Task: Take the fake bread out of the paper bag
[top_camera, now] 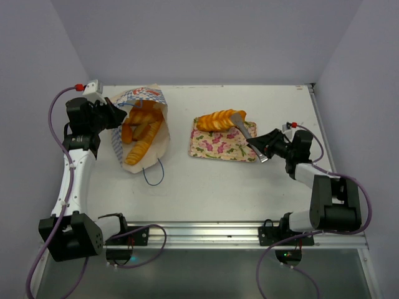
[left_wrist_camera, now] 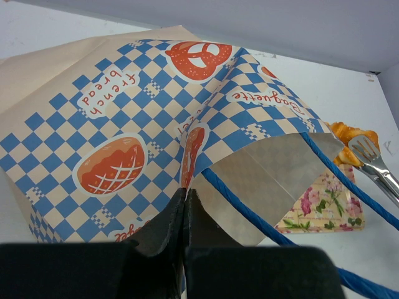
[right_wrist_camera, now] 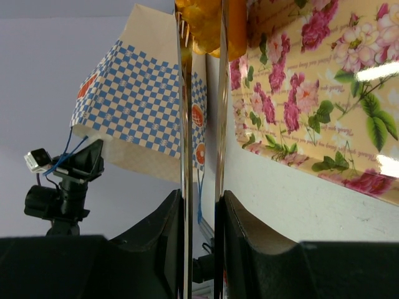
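The paper bag (top_camera: 140, 128) lies on its side at the left, mouth toward the near edge, with several golden fake breads (top_camera: 142, 136) showing inside. My left gripper (top_camera: 116, 116) is shut on the bag's left rim; in the left wrist view its gripper (left_wrist_camera: 185, 194) pinches the checkered paper (left_wrist_camera: 124, 112) beside a blue cord handle (left_wrist_camera: 249, 212). My right gripper (top_camera: 263, 147) is shut on metal tongs (top_camera: 242, 126). The tongs' tips rest around a braided bread (top_camera: 218, 119) on the floral tray (top_camera: 221, 147). In the right wrist view both tong arms (right_wrist_camera: 186, 124) run from my gripper (right_wrist_camera: 201, 199) up to that bread (right_wrist_camera: 206, 25).
The tray (right_wrist_camera: 312, 93) sits right of centre, about a hand's width from the bag (right_wrist_camera: 137, 99). A blue handle loop (top_camera: 153, 174) trails from the bag's mouth toward the near edge. Walls close in the table on the left, back and right.
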### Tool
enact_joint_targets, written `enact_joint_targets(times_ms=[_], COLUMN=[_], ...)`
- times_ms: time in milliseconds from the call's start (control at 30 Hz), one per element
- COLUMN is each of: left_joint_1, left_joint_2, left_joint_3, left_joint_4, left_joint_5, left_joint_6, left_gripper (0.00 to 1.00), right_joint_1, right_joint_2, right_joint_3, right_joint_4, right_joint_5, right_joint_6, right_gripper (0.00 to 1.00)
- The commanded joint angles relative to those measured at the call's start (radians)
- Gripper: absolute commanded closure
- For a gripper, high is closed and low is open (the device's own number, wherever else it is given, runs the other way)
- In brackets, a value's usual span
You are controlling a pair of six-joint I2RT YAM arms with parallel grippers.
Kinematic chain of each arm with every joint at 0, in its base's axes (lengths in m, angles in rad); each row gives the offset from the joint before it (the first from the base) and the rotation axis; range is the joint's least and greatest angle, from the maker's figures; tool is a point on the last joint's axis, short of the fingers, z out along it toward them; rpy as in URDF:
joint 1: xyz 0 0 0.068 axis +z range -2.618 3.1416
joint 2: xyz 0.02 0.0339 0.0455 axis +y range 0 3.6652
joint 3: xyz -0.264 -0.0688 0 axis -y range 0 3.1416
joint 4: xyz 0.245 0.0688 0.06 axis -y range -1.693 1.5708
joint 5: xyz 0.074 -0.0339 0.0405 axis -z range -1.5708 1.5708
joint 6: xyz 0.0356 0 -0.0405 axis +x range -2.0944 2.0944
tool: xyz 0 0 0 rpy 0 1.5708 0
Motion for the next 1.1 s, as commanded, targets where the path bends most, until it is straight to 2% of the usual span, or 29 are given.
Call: enact_joint_targets(times_ms=[0,200,233,367,700,833,1067], left_joint_1=[0.006,0.006,0.007,0.006,0.006,0.006,0.007], left_joint_2=[-0.015,-0.019,-0.020,-0.020,-0.020,-0.017,-0.020], left_joint_3=[-0.001,-0.003,-0.003,-0.004,-0.009,-0.003,0.002], left_joint_4=[0.023,0.022,0.022,0.022,0.022,0.019,0.016], left_joint_5=[-0.004,-0.007,-0.007,-0.006,-0.007,-0.004,-0.004], left_joint_6=[0.025,0.027,0.027,0.027,0.030,0.032,0.033], left_gripper=[1.00,1.00,1.00,1.00,1.00,1.00,1.00], right_joint_1=[-0.006,-0.021,-0.027,-0.047,-0.067,-0.078,-0.093], right_joint_2=[0.006,0.004,0.004,0.012,0.069,0.069,0.044], right_joint_3=[0.002,0.002,0.004,0.008,0.037,0.045,0.053], right_joint_4=[0.014,-0.012,-0.018,-0.067,-0.095,-0.097,-0.143], right_joint_5=[-0.020,-0.017,-0.019,-0.028,-0.048,-0.060,-0.097], right_joint_6=[-0.041,-0.047,-0.059,-0.097,-0.139,-0.139,-0.159], right_gripper=[0.91,0.77,0.72,0.61,0.43,0.38,0.38])
